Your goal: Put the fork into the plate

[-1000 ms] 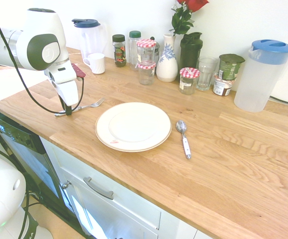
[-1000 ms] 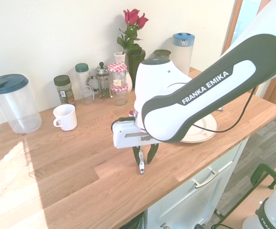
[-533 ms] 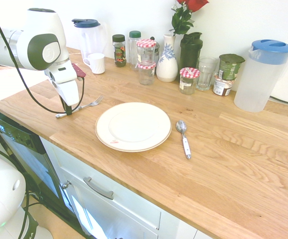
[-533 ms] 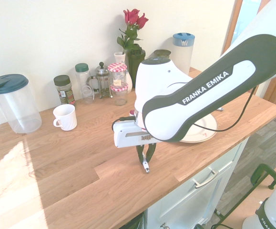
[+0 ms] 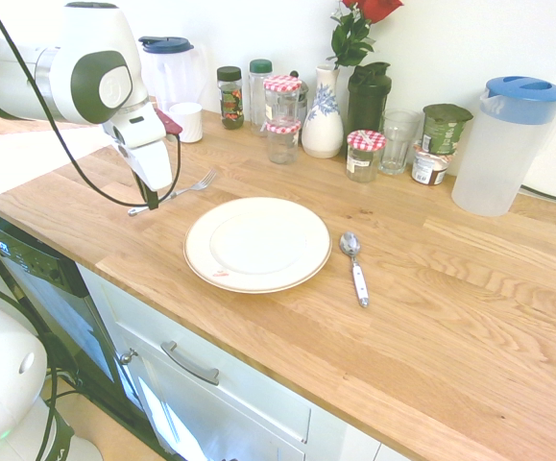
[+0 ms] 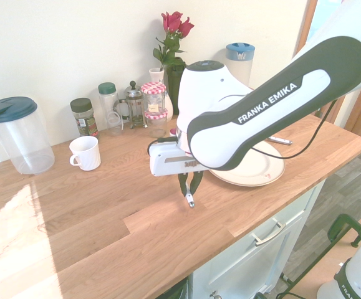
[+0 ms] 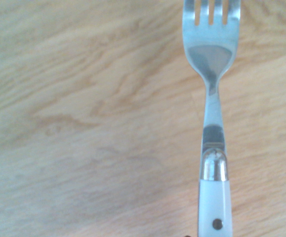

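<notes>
Stretching across the room's side, the long pale-brown wooden worktop (image 5: pixel 431 355) carries everything here. Over it reaches the white and dark-green robot arm (image 5: pixel 105 82). Next in size is the round cream-white dinner plate (image 5: pixel 258 244), thin brown line round its rim, lying flat with nothing on it. The black two-finger gripper (image 5: pixel 151 204) is closed down on the whitish handle of the slim silver four-tined fork (image 5: pixel 197 185), off to the side of the plate, well short of being in it. Whether the fork is wholly clear of the wood I cannot tell. It should handle as light, stiff and hard to harm, though its smooth handle may slip or swivel if pinched off-balance. The place to hold it is the flat handle towards the neck, where the weight should balance best, leaving the tines free.
</notes>
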Available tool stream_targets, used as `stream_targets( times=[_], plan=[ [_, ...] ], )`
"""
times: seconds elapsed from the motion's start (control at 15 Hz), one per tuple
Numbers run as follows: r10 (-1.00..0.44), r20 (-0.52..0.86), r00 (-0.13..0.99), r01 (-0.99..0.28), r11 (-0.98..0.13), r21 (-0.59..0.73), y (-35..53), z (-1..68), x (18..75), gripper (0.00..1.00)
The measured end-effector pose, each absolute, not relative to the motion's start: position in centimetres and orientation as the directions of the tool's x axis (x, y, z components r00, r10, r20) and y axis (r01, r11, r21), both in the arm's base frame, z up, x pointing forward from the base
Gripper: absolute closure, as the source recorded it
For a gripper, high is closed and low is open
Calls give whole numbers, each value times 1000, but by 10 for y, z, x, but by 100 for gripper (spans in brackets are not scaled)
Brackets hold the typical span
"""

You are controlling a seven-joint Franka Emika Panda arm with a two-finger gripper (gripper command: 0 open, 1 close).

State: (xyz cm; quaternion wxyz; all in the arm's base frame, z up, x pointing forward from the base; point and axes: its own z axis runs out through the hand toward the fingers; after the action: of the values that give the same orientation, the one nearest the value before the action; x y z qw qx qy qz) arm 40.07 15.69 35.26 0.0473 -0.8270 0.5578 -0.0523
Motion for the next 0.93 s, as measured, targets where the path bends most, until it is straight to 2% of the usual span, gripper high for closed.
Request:
stream_targets(
  times=[0.2,0.47,0.93],
  plan=[
    [-939,58,340,-924,-345,-167,125,384,416,100],
    [-958,78,277,-940,-287,-182,72,424,405,100],
    [-981,61,182,-972,-189,-142,6,398,361,100]
  ],
)
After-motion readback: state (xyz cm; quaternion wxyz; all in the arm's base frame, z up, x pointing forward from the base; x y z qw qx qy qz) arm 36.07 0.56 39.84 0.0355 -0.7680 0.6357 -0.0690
